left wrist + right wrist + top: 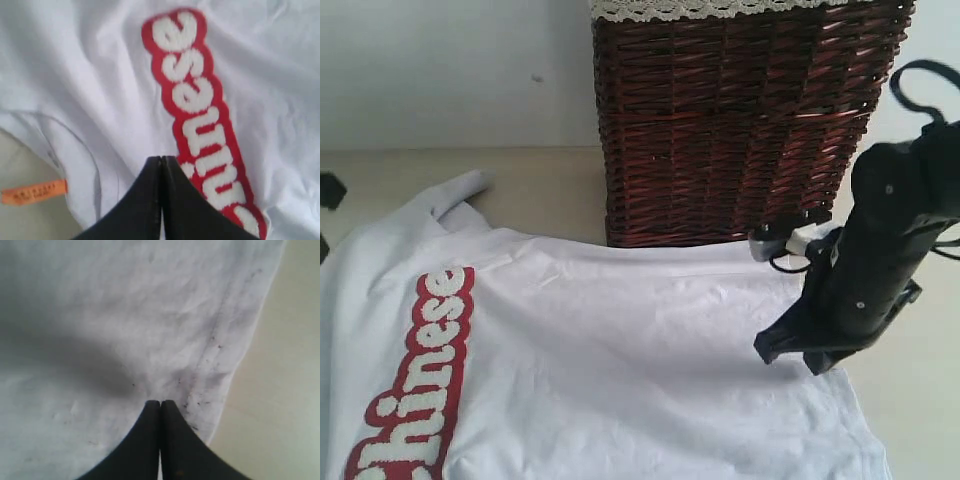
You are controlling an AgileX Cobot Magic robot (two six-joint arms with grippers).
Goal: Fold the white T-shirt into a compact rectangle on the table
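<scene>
Left fingers [142, 200] and right fingers [142, 440] are both pressed together, the right tips down at, the left well above, the white T-shirt [620, 350], which is lying spread flat-ish across the surface [540, 190], just in front of the wicker basket [740, 120].

wicker basket [740, 120]: dark brown, upright | lace trim [700, 8]: white | wall [440, 70]: possibly grey
</scene>
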